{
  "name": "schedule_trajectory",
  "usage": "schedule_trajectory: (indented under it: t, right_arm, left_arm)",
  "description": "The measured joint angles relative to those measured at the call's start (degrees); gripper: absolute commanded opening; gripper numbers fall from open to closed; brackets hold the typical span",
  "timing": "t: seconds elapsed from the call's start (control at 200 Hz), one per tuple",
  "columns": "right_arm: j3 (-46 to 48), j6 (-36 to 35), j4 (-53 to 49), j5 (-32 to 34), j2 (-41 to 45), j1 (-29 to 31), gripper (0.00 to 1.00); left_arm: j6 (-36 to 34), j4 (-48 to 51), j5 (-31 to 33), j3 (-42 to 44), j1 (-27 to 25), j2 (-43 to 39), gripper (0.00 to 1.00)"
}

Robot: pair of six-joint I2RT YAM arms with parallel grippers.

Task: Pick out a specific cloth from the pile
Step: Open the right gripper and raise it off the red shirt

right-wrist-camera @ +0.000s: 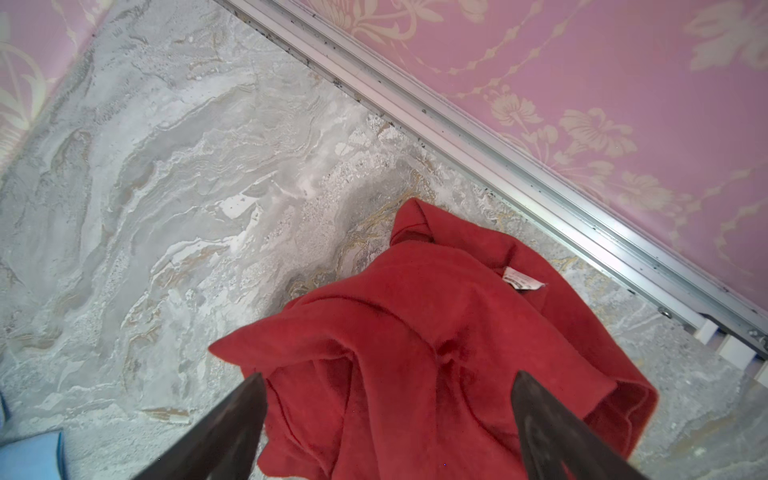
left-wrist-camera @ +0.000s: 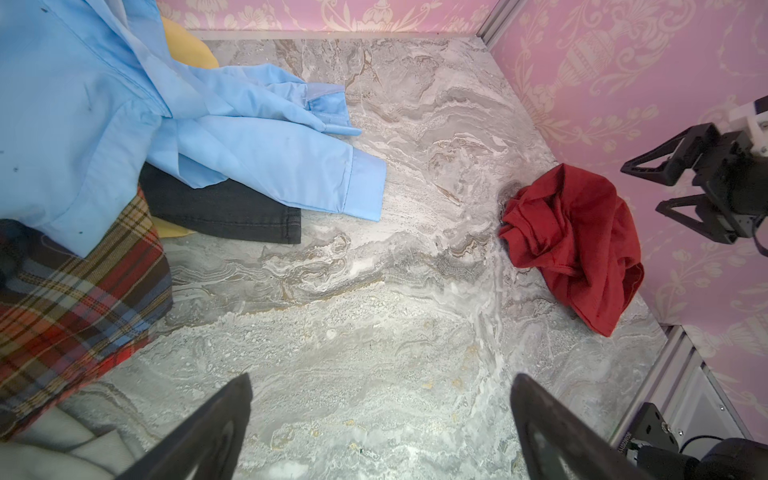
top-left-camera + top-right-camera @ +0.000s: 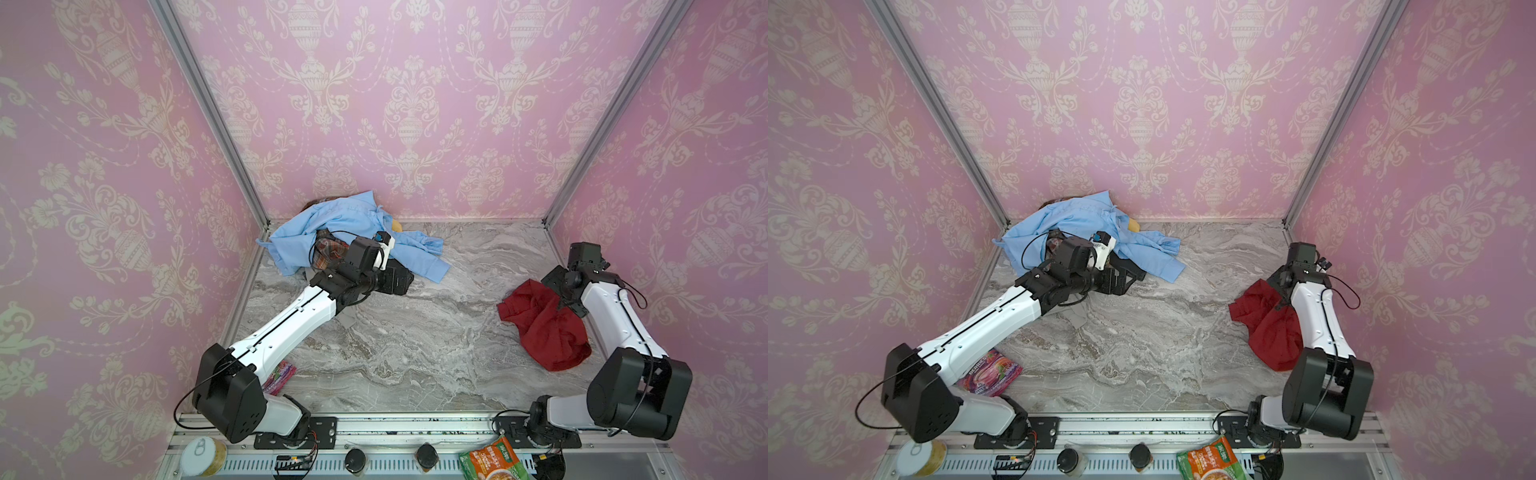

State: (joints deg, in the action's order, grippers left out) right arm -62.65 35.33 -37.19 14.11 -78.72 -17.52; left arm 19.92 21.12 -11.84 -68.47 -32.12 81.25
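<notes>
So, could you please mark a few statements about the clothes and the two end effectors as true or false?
1. The dark red cloth lies on the marble table, apart from the pile. True.
2. The right end effector is shut on the dark red cloth. False: its jaws stand open above the cloth.
3. A black garment lies partly under the light blue shirt's sleeve. True.
4. The left end effector holds the plaid shirt. False: it is open and holds nothing.
</notes>
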Motion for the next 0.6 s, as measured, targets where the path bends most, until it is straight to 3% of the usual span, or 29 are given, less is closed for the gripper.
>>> schedule_trajectory:
  t: [0.31, 0.6]
  right_arm:
    - [0.33, -9.14, 4.92, 1.4, 9.86, 6.12, 1.0]
    - [11.15, -19.34, 19.71, 1.6, 17.73, 13.73, 1.0]
  left_arm:
    - [-2.64, 0.87, 6.73, -0.02, 1.31, -1.46, 0.99]
    - [-5.35, -6.67, 16.76, 5.73, 9.14, -8.13, 0.99]
